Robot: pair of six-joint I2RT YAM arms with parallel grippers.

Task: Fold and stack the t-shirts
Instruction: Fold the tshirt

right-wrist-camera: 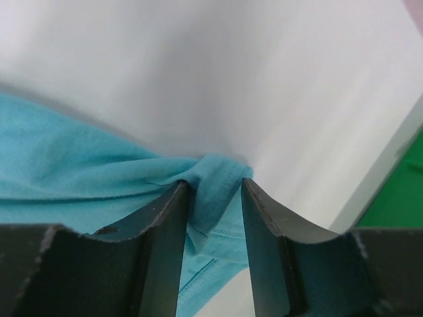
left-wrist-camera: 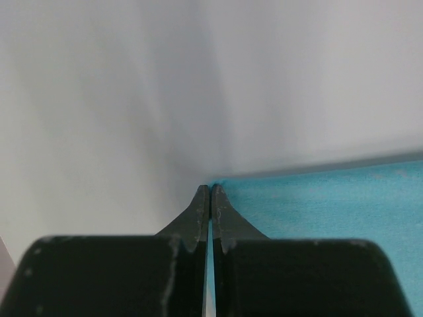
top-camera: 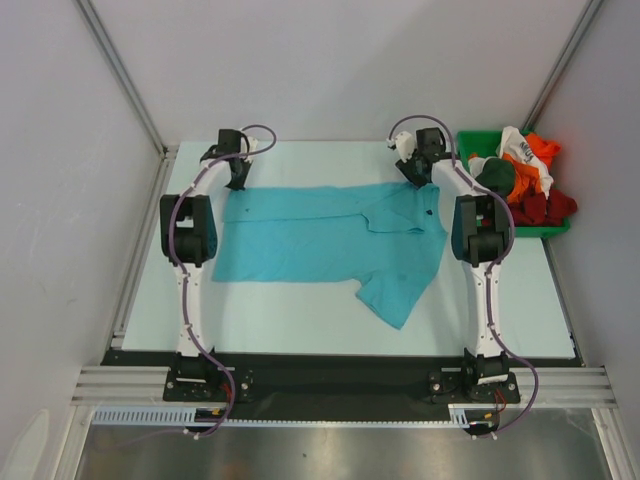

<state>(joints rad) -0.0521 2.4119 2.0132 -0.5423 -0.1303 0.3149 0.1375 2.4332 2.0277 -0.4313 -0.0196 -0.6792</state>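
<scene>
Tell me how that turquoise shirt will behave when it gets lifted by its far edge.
Probably floppy: the turquoise shirt lies flat and bunches into folds inside the right gripper. Likely light, since the cloth looks thin. The near sleeve would probably dangle.

The top camera looks steeply down from high at the near edge over the whole table [top-camera: 300, 325]. Both wrist cameras sit low and very close, sharing the turquoise t-shirt [top-camera: 320, 240] with it.
</scene>
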